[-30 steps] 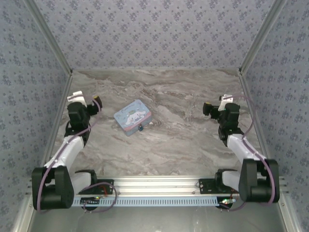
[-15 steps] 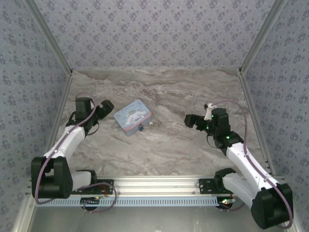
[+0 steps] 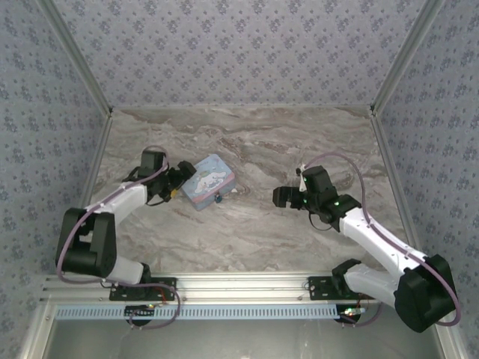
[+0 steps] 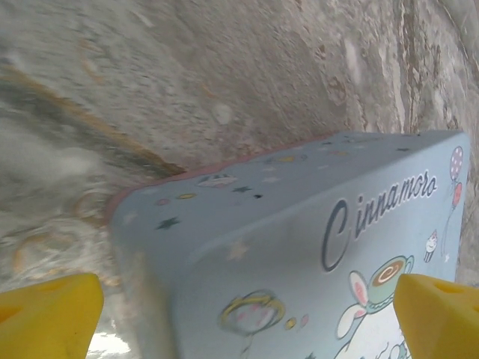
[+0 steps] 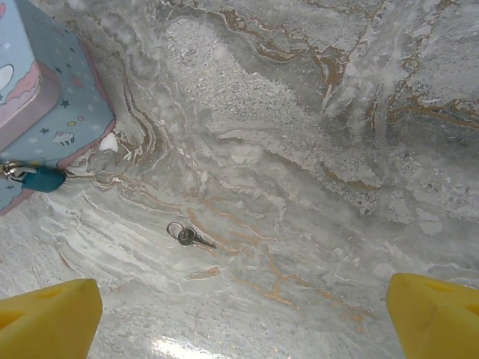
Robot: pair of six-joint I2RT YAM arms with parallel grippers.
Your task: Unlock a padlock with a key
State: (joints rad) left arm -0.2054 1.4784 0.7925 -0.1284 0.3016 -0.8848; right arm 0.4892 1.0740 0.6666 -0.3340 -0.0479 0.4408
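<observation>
Left wrist view shows the left gripper (image 4: 239, 318) with its yellow fingertips (image 4: 45, 314) spread wide at the lower corners and nothing clamped; between them sits the near corner of the pastel-blue cartoon-printed tin box (image 4: 299, 224), though whether either finger touches it cannot be told. In the right wrist view the right gripper (image 5: 243, 318) is likewise spread wide and holds nothing, its yellow fingertips (image 5: 49, 318) hovering over bare grey marble-patterned table (image 5: 314, 149). Ahead of that gap, slightly to its left, a small silver key on a ring (image 5: 188, 236) lies flat on the table, apart from both fingers. Further out, at the picture's left edge, the tiny padlock with a teal body and grey metal loop (image 5: 41, 178) hangs at the tin box's (image 5: 52, 112) pink-edged rim, its body resting on the table. From the top external view, the left gripper (image 3: 182, 179) sits just at the tin box's (image 3: 211, 178) left end, the padlock (image 3: 218, 199) is at the box's near edge, and the right gripper (image 3: 283, 196) is well apart to the right.
</observation>
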